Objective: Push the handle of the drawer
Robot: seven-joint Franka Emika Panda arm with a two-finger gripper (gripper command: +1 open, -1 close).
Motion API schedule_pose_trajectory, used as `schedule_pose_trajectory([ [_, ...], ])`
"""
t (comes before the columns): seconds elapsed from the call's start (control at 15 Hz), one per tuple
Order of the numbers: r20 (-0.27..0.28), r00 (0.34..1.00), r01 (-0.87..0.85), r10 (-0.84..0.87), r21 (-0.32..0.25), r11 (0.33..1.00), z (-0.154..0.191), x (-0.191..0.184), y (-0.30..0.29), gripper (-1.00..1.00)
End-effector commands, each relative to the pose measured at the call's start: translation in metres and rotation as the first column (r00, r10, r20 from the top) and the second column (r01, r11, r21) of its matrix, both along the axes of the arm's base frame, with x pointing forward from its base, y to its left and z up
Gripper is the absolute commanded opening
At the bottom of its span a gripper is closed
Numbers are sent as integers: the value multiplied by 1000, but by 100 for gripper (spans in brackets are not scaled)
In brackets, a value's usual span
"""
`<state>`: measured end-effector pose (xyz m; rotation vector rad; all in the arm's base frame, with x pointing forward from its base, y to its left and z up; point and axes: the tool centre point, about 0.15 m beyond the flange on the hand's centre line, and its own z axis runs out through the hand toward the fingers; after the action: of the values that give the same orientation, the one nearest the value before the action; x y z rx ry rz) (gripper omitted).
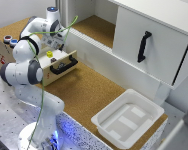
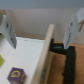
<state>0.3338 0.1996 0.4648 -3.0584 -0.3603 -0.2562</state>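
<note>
claw [image 2: 41, 36] open (above front) | handle [image 1: 63, 66] untouched | drawer [image 1: 58, 61] out

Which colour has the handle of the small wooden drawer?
Black; the handle shows best in the exterior view.

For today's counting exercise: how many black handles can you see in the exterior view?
2: the handle on the small wooden drawer beside the arm, and a vertical black handle on the white cabinet. Others may be hidden.
</note>
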Motion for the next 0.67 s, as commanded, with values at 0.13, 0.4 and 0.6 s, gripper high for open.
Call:
schedule_pose_trajectory([
  [0.13,6,999,-54,53,108,993,-28,1,-122,100],
  [0.4,-46,997,-59,63,83,995,-78,9,-148,100],
  [0.6,-67,997,-44,48,66,997,-106,17,-144,-100],
])
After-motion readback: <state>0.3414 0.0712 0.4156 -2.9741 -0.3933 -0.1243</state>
